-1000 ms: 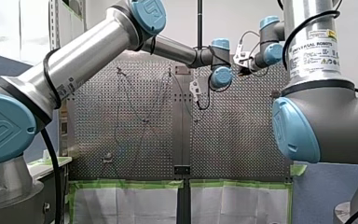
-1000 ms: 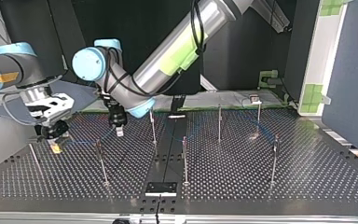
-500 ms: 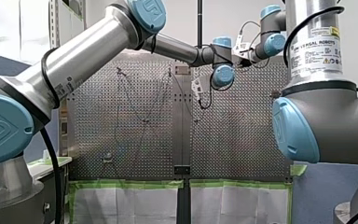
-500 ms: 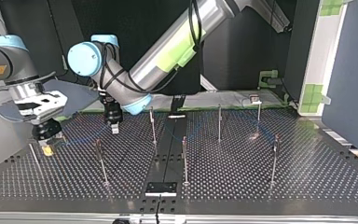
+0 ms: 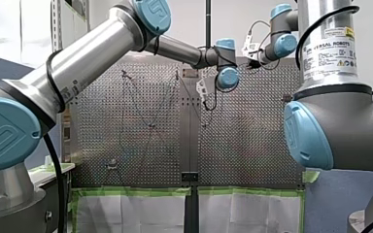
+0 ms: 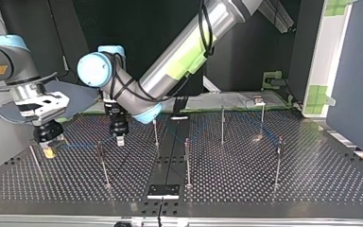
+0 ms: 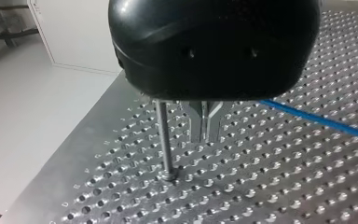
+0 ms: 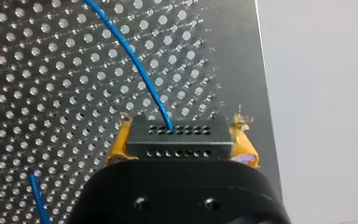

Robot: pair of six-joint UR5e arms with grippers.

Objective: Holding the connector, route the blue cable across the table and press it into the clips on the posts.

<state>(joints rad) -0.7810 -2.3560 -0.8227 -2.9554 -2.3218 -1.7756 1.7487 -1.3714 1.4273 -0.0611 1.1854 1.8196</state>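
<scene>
Your right gripper [image 8: 181, 134] clamps the connector [image 8: 177, 145], blue cable [image 8: 135, 60] leaving it; your left gripper [image 7: 206, 136], fingers together, hangs beside a metal post.

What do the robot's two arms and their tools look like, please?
Both arms are silver tubes with light-blue joint caps and black cables along them. My left arm carries a lime-green strip; my right arm bears a Universal Robots label with yellow warning marks. My left tool is a rounded black housing with slim metal fingers; my right tool is black with yellow pads.

Opposite front, top views sharing table [image 6: 312, 179]; wrist close-ups
</scene>
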